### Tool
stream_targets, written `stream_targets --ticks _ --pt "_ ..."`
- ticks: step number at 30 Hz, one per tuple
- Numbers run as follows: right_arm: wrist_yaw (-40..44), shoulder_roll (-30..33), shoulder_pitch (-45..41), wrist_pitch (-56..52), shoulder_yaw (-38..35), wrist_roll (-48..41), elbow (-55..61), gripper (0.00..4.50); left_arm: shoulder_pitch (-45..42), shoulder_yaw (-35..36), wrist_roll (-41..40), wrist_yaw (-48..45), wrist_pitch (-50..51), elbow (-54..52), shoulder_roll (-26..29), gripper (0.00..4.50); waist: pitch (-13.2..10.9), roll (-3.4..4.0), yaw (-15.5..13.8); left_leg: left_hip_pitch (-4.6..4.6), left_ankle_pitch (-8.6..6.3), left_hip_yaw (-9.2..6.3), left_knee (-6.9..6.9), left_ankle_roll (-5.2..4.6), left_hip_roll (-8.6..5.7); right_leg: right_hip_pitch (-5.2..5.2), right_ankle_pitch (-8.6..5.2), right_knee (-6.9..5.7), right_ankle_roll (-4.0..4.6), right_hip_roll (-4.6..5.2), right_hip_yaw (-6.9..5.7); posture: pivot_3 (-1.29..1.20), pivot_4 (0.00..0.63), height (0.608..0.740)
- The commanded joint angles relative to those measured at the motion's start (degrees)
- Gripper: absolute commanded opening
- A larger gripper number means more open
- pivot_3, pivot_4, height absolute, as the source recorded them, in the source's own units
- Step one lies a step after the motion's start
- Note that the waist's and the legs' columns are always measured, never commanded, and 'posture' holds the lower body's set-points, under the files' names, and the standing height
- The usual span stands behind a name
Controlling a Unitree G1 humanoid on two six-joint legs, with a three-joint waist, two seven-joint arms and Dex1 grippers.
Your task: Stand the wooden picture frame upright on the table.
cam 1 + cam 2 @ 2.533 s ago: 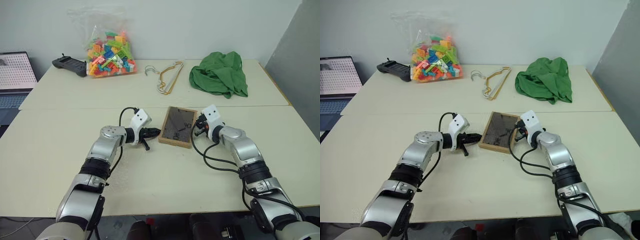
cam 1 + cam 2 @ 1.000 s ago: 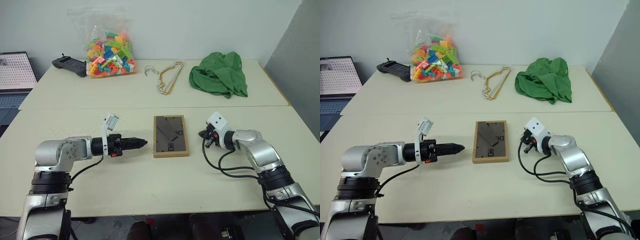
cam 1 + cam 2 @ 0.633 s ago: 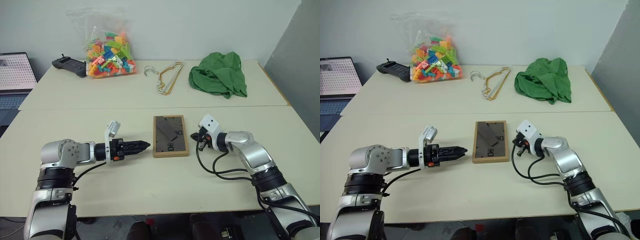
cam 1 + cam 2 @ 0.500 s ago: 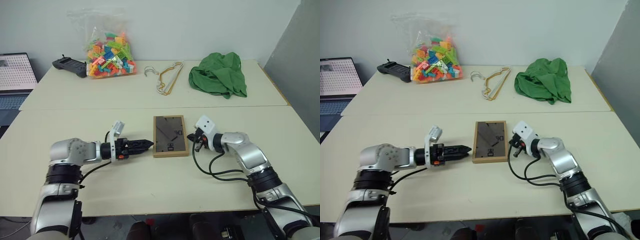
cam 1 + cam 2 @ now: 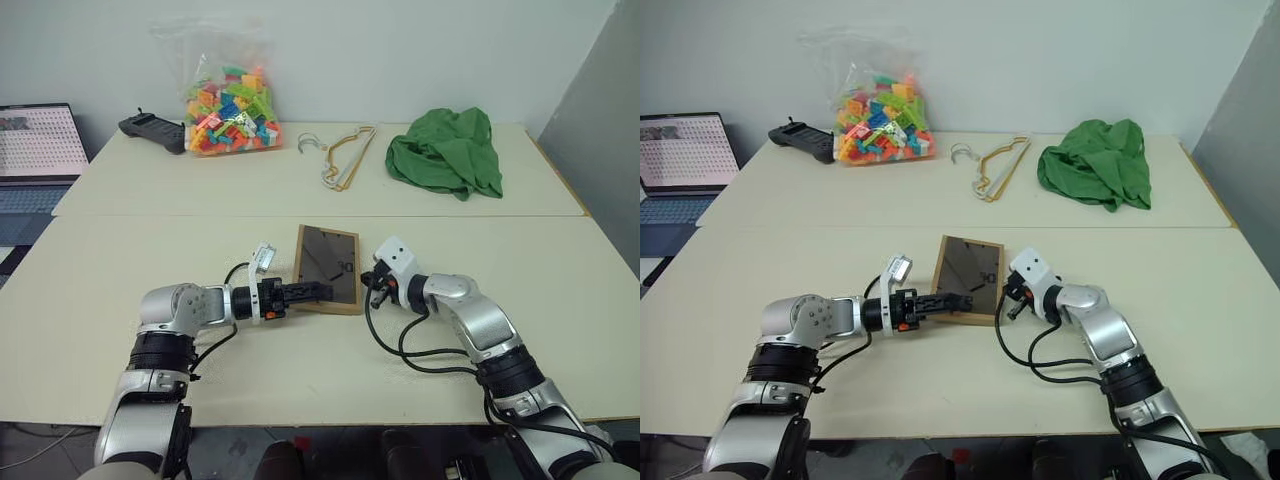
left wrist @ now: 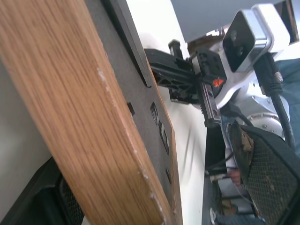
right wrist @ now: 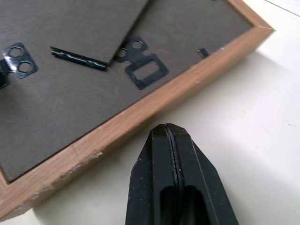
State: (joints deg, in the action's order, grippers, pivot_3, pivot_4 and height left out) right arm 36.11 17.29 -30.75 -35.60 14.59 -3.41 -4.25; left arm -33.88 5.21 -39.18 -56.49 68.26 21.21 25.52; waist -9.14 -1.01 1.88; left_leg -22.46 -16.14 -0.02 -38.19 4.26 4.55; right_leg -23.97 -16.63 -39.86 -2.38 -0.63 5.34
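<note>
The wooden picture frame lies back-up on the table, near the middle, skewed and a little raised at its left side. Its dark grey back, stand and metal hanger show in the right wrist view. My left gripper is open at the frame's near left corner. The wooden edge sits between its fingers, one of them under the frame. My right gripper is shut, its tip just short of the frame's right edge.
On the far table section stand a bag of coloured blocks, a black controller, wire hangers and a green cloth. A laptop sits off the table's far left.
Both grippers have closed in on the frame from either side. The left one opened and slid onto the frame's left edge. The frame is now skewed and slightly lifted. The camera shifted a little.
</note>
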Motion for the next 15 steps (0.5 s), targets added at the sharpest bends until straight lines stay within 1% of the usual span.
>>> stream_targets --ticks 1,3,4,8,9,11,12,15 --pt "-0.24 1.96 0.73 0.63 -1.67 0.17 2.40 0.00 0.82 2.16 -0.52 2.61 0.68 -1.47 0.48 3.83 0.00 0.00 0.06 0.01 0.00 0.00 0.00 0.00 0.00 0.00 0.00 0.00 0.00 -0.02 0.01 0.00 0.150 0.740" --pt "-0.57 2.86 0.46 1.67 -2.55 0.28 1.91 0.00 0.39 2.87 -1.30 2.57 1.25 -2.50 1.26 3.41 -0.01 -0.01 0.14 -0.01 0.00 -0.01 0.01 -0.01 0.01 -0.02 0.00 0.00 0.00 -0.04 0.02 0.00 0.150 0.740" --pt "-0.54 3.42 0.12 2.27 -3.07 0.22 1.67 0.00 0.11 3.34 -1.66 2.76 1.46 -2.88 1.53 3.11 -0.01 -0.01 0.15 -0.02 0.00 -0.01 0.02 -0.01 0.01 -0.04 0.00 0.01 0.00 -0.04 0.02 0.00 0.150 0.740" --pt "-1.03 5.26 -3.12 4.68 -6.47 -0.45 -0.49 0.00 -1.64 5.56 -3.03 3.35 1.84 -3.88 2.45 2.20 -0.02 -0.02 0.24 -0.09 0.00 0.00 0.03 0.00 0.02 -0.11 0.00 0.03 0.00 -0.04 0.02 0.00 0.150 0.740" --pt "-0.98 5.56 -4.26 5.23 -7.57 -0.96 -0.93 0.00 -2.13 6.19 -3.53 3.79 1.86 -4.34 2.38 1.93 -0.03 -0.02 0.27 -0.09 0.00 0.00 0.04 0.00 0.02 -0.11 0.00 0.03 0.00 -0.04 0.02 0.00 0.150 0.740" --pt "-0.66 5.48 -6.51 6.27 -9.74 -2.52 -1.46 0.00 -3.22 8.05 -4.78 4.88 2.28 -4.96 1.75 1.58 -0.05 -0.02 0.40 -0.10 0.00 0.00 0.04 0.00 0.02 -0.13 0.00 0.02 0.00 -0.04 0.02 0.00 0.150 0.740" --pt "-0.34 5.14 -7.90 6.26 -11.03 -3.77 -1.45 0.00 -3.86 9.00 -5.46 5.60 2.59 -5.44 1.32 1.33 -0.07 -0.02 0.46 -0.11 0.00 0.00 0.05 0.00 0.03 -0.13 0.00 0.03 0.00 -0.05 0.02 0.00 0.150 0.740" --pt "1.38 3.97 -12.86 5.96 -13.42 -7.40 -1.59 0.00 -6.10 11.63 -7.47 7.90 2.92 -7.13 0.12 1.28 -0.08 -0.02 0.51 -0.15 0.01 -0.02 0.05 0.02 0.04 -0.16 0.00 0.03 0.00 -0.05 0.00 0.00 0.150 0.740"
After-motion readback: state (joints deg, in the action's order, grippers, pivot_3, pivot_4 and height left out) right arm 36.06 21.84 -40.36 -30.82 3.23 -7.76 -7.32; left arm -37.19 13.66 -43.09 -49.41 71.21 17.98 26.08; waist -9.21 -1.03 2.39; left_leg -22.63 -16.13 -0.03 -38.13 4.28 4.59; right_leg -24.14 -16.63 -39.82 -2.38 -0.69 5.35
